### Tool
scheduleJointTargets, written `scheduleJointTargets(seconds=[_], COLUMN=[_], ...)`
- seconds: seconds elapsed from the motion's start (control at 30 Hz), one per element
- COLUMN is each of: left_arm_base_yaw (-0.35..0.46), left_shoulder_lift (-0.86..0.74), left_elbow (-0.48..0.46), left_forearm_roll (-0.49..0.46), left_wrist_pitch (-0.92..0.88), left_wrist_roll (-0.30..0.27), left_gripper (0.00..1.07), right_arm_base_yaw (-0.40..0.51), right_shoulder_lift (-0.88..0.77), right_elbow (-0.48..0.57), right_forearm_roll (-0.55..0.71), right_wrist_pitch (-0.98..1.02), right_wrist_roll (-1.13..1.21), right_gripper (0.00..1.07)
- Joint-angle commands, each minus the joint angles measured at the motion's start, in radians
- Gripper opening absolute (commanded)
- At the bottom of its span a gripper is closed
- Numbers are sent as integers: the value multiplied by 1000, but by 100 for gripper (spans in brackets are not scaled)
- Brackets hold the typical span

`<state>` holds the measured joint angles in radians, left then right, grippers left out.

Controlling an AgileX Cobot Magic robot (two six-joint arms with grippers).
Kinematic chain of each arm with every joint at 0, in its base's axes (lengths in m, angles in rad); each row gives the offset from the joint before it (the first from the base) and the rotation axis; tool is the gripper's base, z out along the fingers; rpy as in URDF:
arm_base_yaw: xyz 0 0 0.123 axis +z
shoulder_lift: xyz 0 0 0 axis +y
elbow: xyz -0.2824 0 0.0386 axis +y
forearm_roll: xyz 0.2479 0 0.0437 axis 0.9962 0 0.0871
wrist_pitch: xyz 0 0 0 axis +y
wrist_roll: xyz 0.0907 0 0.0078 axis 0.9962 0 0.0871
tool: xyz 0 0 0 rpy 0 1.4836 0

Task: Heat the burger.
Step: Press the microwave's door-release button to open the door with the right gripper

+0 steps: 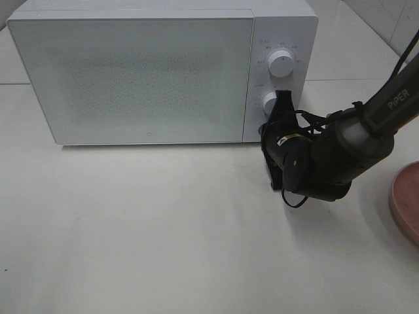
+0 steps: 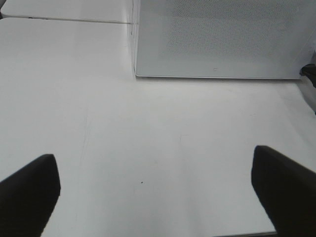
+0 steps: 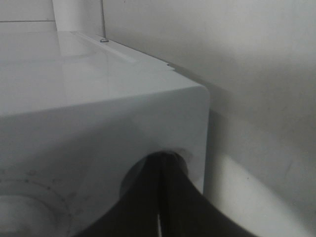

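Note:
The burger is not in view. A white microwave (image 1: 150,72) stands at the back of the table with its door closed. My right gripper (image 1: 283,99) reaches to the control panel. Its fingers are pressed together, with their tips against the lower knob (image 1: 268,103). In the right wrist view the dark fingers (image 3: 143,197) meet at the knob's round recess on the microwave's corner (image 3: 148,108). My left gripper (image 2: 158,197) is open and empty above bare table in front of the microwave (image 2: 222,39). It does not show in the exterior high view.
An upper knob (image 1: 281,63) sits above the lower one. A round pink plate (image 1: 407,199) lies at the right edge of the table, with nothing showing on its visible part. The white table (image 1: 163,229) stretches in front of the microwave.

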<state>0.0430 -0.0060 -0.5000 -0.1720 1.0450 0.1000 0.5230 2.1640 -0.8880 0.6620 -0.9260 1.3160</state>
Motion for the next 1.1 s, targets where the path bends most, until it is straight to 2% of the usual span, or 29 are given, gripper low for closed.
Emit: scheduleJointTargets(seconds=[0.03,0.27,0.7,1.1], left_arm_base_yaw=[-3,-3,-3,-3], left_shoulder_lift=[-24,-24,-24,-24], left_elbow=[5,5,5,5], left_forearm_roll=[-8,-8,-8,-8], left_wrist_pitch=[-10,-10,-10,-10], left_wrist_roll=[-1,-1,-1,-1], left_gripper=[98,98,98,98], right_arm_base_yaw=[-30,-33,-30,7], right_shoulder_lift=[-8,5,4,-40], right_elbow=[-71,-127,-124,-28], right_forearm_roll=[-30,-28,-32,-27], right_wrist_pitch=[-205,-224,-182,-63], right_wrist_roll=[-21,-30,-33,19], right_gripper=[0,0,0,0])
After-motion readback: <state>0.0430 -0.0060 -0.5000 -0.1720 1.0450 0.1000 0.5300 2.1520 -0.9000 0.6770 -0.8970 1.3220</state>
